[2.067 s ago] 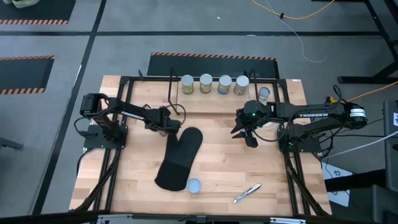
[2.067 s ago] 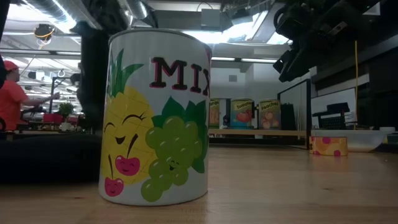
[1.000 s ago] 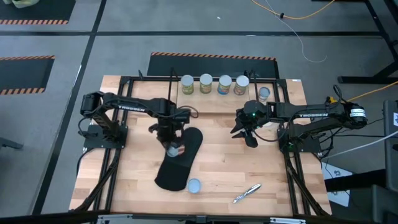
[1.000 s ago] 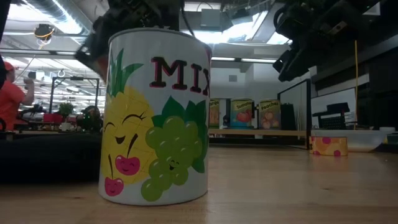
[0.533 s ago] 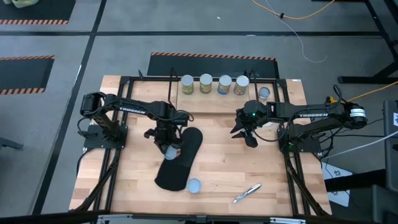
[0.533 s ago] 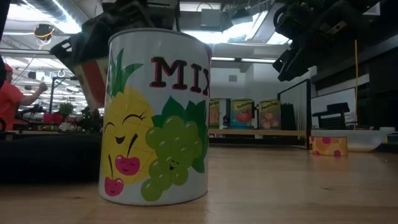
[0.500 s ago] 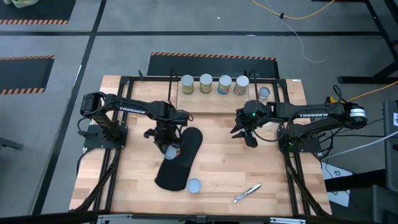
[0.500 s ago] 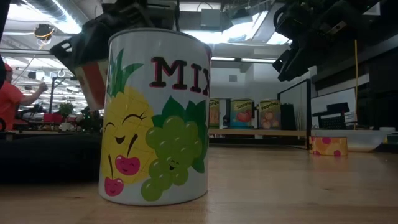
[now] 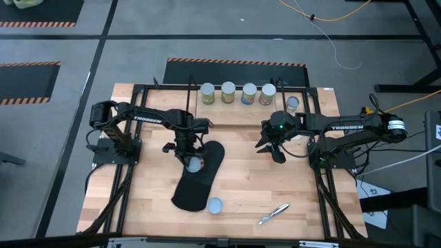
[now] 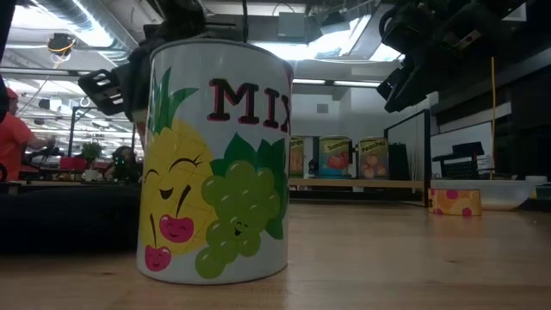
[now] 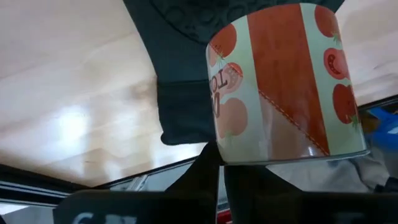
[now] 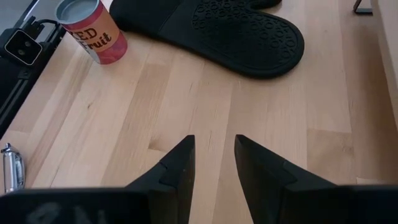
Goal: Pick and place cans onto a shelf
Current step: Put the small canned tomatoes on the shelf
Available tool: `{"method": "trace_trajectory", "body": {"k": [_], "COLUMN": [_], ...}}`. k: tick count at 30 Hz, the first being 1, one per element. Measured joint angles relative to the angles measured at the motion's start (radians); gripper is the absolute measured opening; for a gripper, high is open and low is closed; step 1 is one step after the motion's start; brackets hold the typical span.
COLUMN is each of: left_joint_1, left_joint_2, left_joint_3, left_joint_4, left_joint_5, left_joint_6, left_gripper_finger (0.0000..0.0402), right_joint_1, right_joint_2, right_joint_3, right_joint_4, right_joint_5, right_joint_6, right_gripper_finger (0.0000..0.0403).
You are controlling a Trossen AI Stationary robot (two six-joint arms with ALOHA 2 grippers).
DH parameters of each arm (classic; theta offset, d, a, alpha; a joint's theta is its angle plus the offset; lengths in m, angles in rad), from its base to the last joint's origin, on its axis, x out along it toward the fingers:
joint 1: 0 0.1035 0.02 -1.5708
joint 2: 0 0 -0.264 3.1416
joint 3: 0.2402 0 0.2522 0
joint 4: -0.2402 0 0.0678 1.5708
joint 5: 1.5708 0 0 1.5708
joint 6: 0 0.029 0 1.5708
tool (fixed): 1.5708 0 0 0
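One can: tomato can (image 11: 283,87) clamped in left end effector (image 9: 192,160), above black mitt (image 9: 200,178)
Right end effector (image 12: 213,163): fingers apart, idle at 3 o'clock of mitt

Left gripper (image 9: 193,162), earlier already closed near the shelf (image 9: 238,110), now holds a tomato can (image 11: 283,84) lifted above the black oven mitt (image 9: 198,178).

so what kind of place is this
Most likely a robotics lab or workshop, not a home: hazard-striped floor mats, loose cables on a grey floor, and a wooden table in a black metal frame carrying two arms.
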Motion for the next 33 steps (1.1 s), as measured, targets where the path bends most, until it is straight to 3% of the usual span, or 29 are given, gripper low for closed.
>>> {"method": "trace_trajectory", "body": {"k": [12, 22, 33], "left_joint_1": [0.032, 0.033, 0.037], "left_joint_2": [0.04, 0.078, 0.084], "left_joint_3": [-0.001, -0.001, 0.0], "left_joint_4": [0.037, 0.089, 0.099], "left_joint_5": [-0.056, -0.029, -0.024], "left_joint_6": [0.056, 0.093, 0.112], "left_gripper_finger": [0.0015, 0.0018, 0.0081], "right_joint_1": [0.0, 0.0, 0.0], "right_joint_2": [0.0, 0.0, 0.0], "right_joint_3": [0.0, 0.0, 0.0], "right_joint_4": [0.001, 0.007, 0.007], "right_joint_5": [0.0, 0.0, 0.0], "right_joint_6": [0.0, 0.002, 0.004], "right_gripper_finger": [0.0118, 0.0118, 0.0118]}}
